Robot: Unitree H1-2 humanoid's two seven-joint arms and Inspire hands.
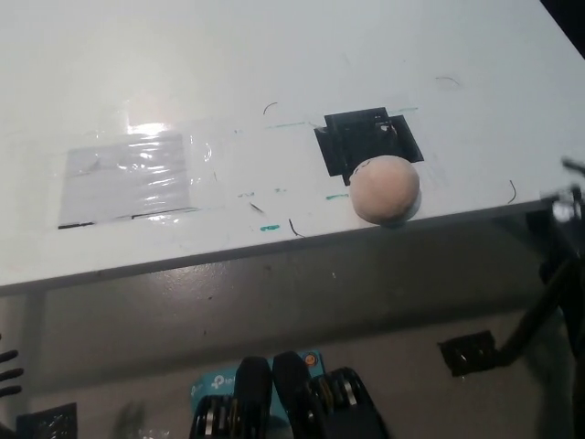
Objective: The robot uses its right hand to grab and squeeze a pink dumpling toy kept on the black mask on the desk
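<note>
1. A clear plastic sheet (137,178) lies flat on the white desk (274,73), far to the left of the right hand (571,197); nothing rests on it.
2. The pink dumpling toy (386,189) sits on the near corner of the black mask (366,139), close to the desk edge, probably so the right hand can reach it.
3. Only dark parts of the right hand show at the picture's right edge, beside the toy, not touching; whether its fingers are apart or together, I cannot tell.
4. The left hand is only partly in view, at the picture's left edge. No containers are visible.
</note>
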